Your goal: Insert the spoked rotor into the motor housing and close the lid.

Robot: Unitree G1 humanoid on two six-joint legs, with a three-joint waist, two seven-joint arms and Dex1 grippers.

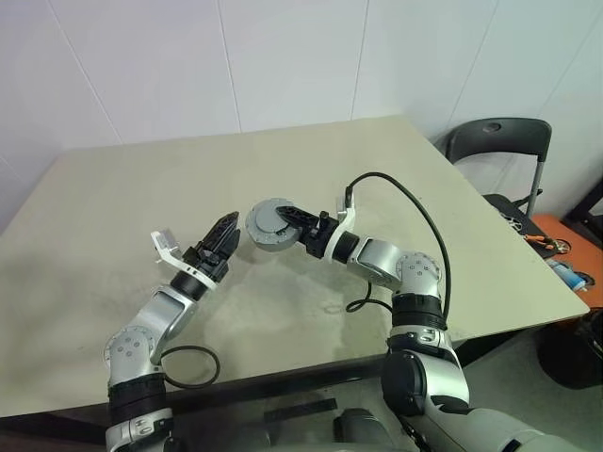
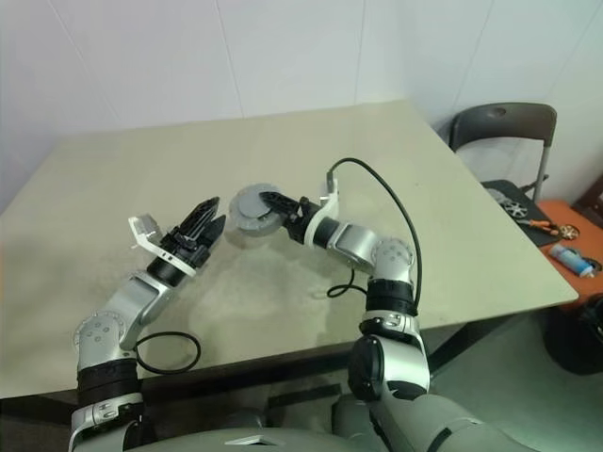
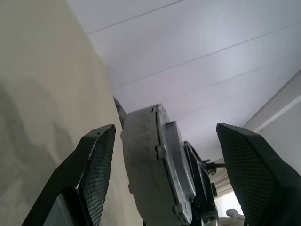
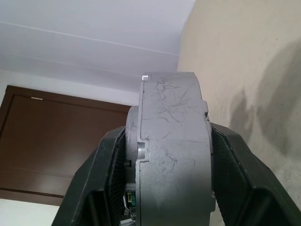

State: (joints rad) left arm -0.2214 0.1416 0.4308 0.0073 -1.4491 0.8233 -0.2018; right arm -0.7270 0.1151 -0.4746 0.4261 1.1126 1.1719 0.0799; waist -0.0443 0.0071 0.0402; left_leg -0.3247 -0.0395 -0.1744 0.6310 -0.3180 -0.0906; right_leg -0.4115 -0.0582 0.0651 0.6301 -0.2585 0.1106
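Mid-frame in the head view, the right gripper (image 1: 283,218) reaches leftward from a bent arm, fingers clamped on the motor housing (image 1: 268,226). Left of centre, the left gripper (image 1: 229,229) angles up-right, jaws apparently spread, near it.

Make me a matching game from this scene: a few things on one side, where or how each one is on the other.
Things:
1. left pincer
2. right pincer
3. grey motor housing
4. folding chair

States:
A. beyond the table's far right corner
B. open, holding nothing
C. clamped on the round part
D. lifted above the table

Pairs: 1-B, 2-C, 3-D, 4-A
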